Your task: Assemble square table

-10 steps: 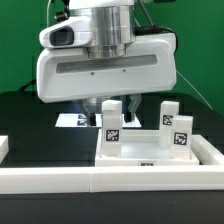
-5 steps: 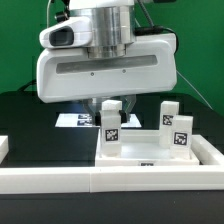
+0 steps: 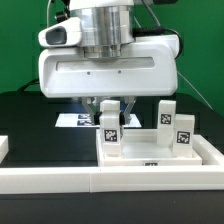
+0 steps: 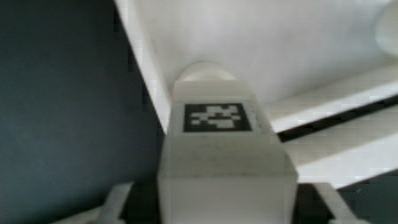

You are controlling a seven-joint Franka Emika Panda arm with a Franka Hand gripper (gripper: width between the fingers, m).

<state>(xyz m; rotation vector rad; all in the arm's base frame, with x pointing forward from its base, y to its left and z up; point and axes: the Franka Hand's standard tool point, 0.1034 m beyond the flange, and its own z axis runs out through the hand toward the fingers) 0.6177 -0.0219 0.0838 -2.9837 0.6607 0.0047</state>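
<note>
1. Exterior view: the end effector (image 3: pixel 110 108) hangs in the centre of the frame under the big white gripper body (image 3: pixel 108 65), its two fingers reaching straight down. Between them stands a leg (image 3: pixel 109 135), a small white block with a tag on its face, upright with its long axis vertical, in line with the fingers. The fingers look clenched on the top of this leg, one on each side.

2. Exterior view, continued: the foot of the held leg meets the tabletop (image 3: pixel 155 154), the white tray filling the lower right of the frame, near the tray's corner on the exterior view's left. Whether the foot is seated in a hole or only resting there I cannot tell. Two more legs (image 3: pixel 181 131) stand upright on the tray to the right of the frame, well apart from the end effector. A flat marker board (image 3: pixel 72 120) lies on the dark surface (image 3: pixel 30 115) behind, left of centre.

3. Wrist view: the leg (image 4: pixel 222 140) fills the middle of the frame, its tag in plain sight, running away from the camera along the end effector's own axis. Pale tray walls (image 4: pixel 311 60) lie beyond its far end, with dark surface (image 4: pixel 63 90) beside them.

4. Judgement: the leg lies directly below the end effector, so the coming move turns on that vertical line, pressing or twisting the leg down into the tray.
</note>
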